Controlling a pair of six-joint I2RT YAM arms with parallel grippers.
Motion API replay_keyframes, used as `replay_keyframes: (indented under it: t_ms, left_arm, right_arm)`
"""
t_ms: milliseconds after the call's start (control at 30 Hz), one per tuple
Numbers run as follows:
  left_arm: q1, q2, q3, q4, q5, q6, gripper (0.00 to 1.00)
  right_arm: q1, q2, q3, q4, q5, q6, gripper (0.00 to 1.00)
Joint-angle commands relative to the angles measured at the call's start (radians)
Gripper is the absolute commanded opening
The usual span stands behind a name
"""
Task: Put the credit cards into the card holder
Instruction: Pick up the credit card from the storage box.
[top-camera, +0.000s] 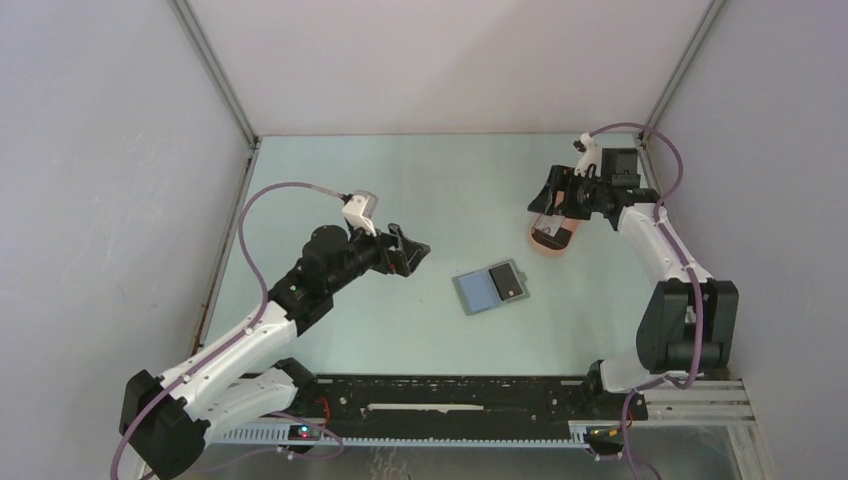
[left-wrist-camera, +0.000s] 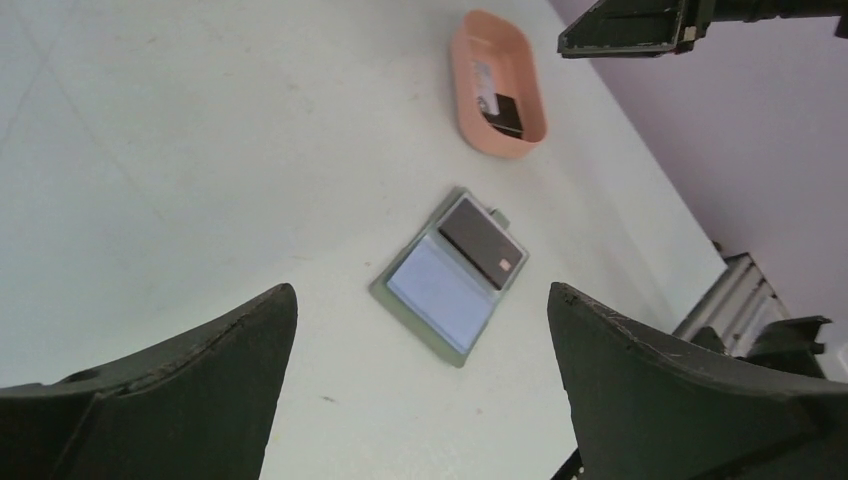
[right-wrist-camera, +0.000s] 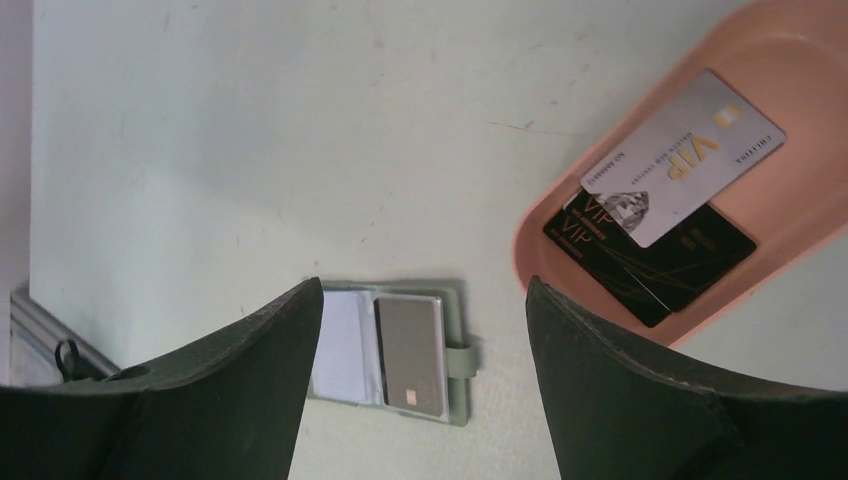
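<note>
The grey-green card holder (top-camera: 490, 288) lies open and flat on the table between the two arms. Its left half shows a pale bluish panel (left-wrist-camera: 440, 292), and a dark grey card (right-wrist-camera: 410, 350) with a chip rests on its right half. A silver credit card (right-wrist-camera: 685, 155) lies over a black one (right-wrist-camera: 655, 258) inside the salmon-pink tray (right-wrist-camera: 790, 50). My left gripper (top-camera: 408, 250) hovers to the left of the holder, open and empty. My right gripper (top-camera: 555, 195) hangs over the tray's far end, open, with nothing between its fingers.
The pink oval tray (top-camera: 560, 248) sits to the right of and behind the card holder. White enclosure walls with metal corner posts close in the table on three sides. A black rail (top-camera: 450, 395) with the arm bases runs along the near edge.
</note>
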Motion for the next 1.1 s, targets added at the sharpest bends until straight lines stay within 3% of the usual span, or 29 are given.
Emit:
replay_keyframes:
  t_ms: [0,400,767,1067]
  left_arm:
    - [0.008,-0.017,0.003,-0.05,-0.082,0.037,1.0]
    - [0.01,-0.189,-0.051,-0.081,-0.162,0.025,1.0]
    - [0.01,-0.219,-0.141,-0.011,-0.147,0.017,1.0]
    - [0.011,-0.203,-0.16,0.021,-0.137,0.012,1.0]
  right_arm:
    - [-0.012,0.05,0.016,0.076,0.099,0.15,0.82]
    - [-0.044,0.166,0.036,0.093,0.111,0.213,0.81]
    - [-0.031,0.22,0.036,0.063,0.338,0.324,0.81]
    - [-0.003,0.304,0.09,0.026,0.436,0.388,0.81]
